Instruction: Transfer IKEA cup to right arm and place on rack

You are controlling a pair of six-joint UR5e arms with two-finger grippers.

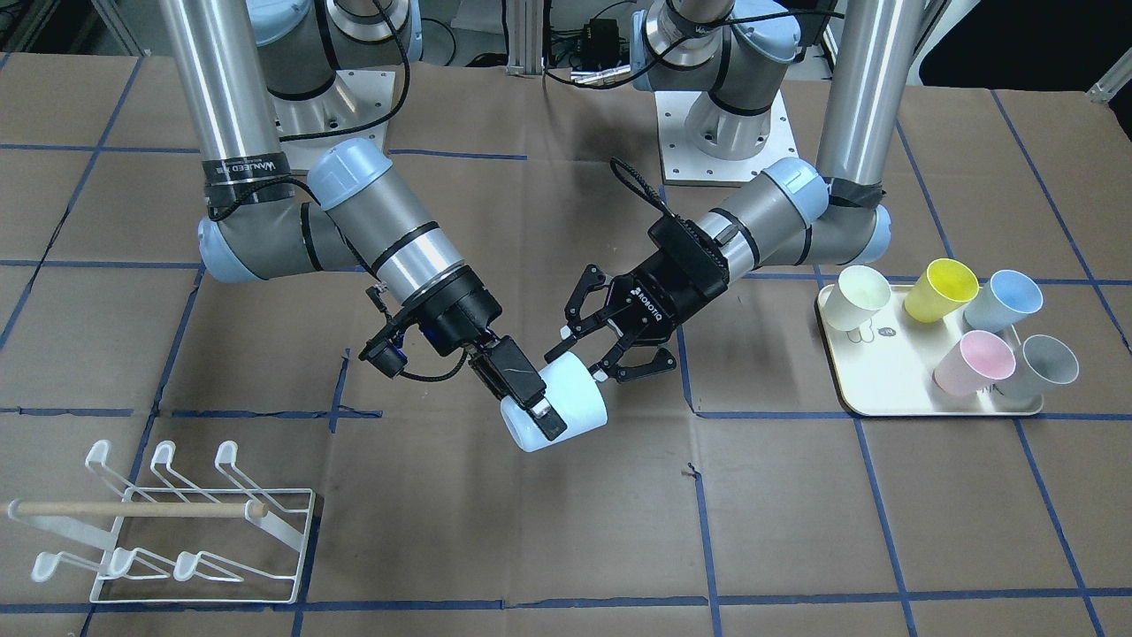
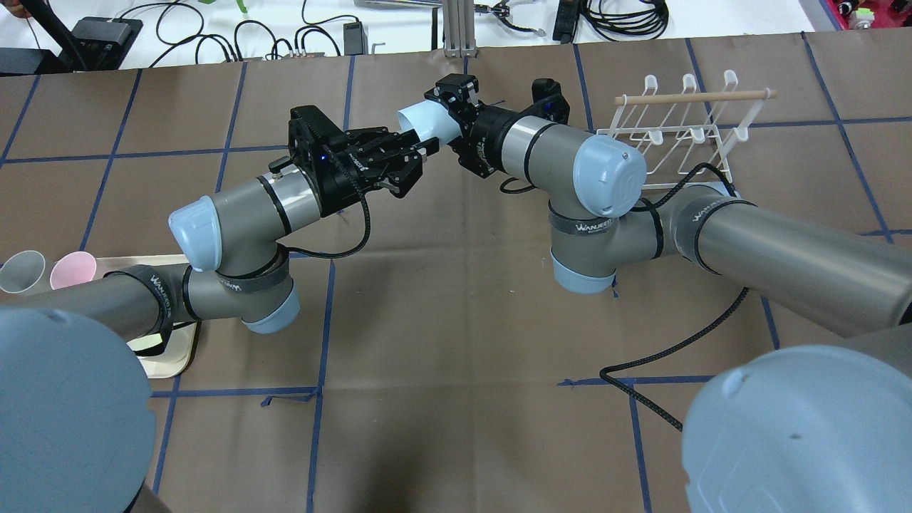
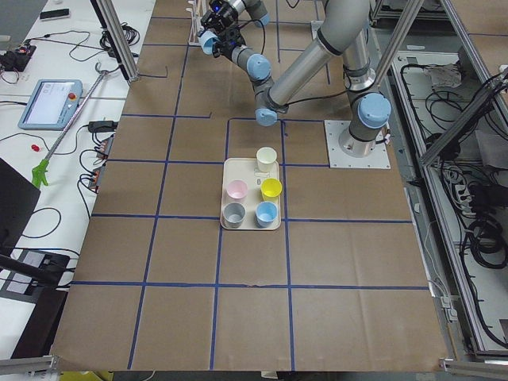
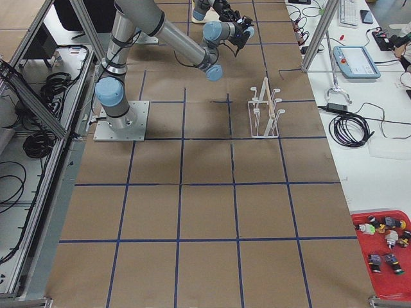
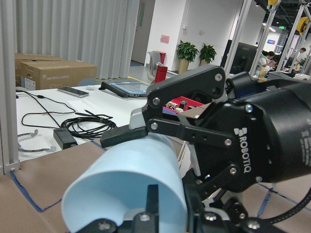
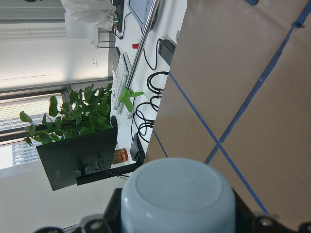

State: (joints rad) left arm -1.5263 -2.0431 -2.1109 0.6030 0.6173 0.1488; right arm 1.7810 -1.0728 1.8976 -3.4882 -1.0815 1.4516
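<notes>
The light blue IKEA cup [image 1: 575, 398] hangs on its side in mid-air above the table's middle. My right gripper [image 1: 541, 414] is shut on it, one black finger lying across its wall. My left gripper [image 1: 584, 364] is opening, its fingertips at the cup's other end. The overhead view shows the cup [image 2: 426, 122] between the right gripper [image 2: 440, 114] and the left gripper [image 2: 424, 155]. The right wrist view shows the cup's base [image 6: 177, 194]. The left wrist view shows the cup [image 5: 131, 179]. The white wire rack [image 1: 177, 522] with a wooden dowel stands empty on the right arm's side.
A cream tray [image 1: 849, 380] on the left arm's side holds cream, yellow, blue, pink and grey cups. The rack also shows in the overhead view [image 2: 677, 128] at the far right. Brown paper with blue tape lines covers the table.
</notes>
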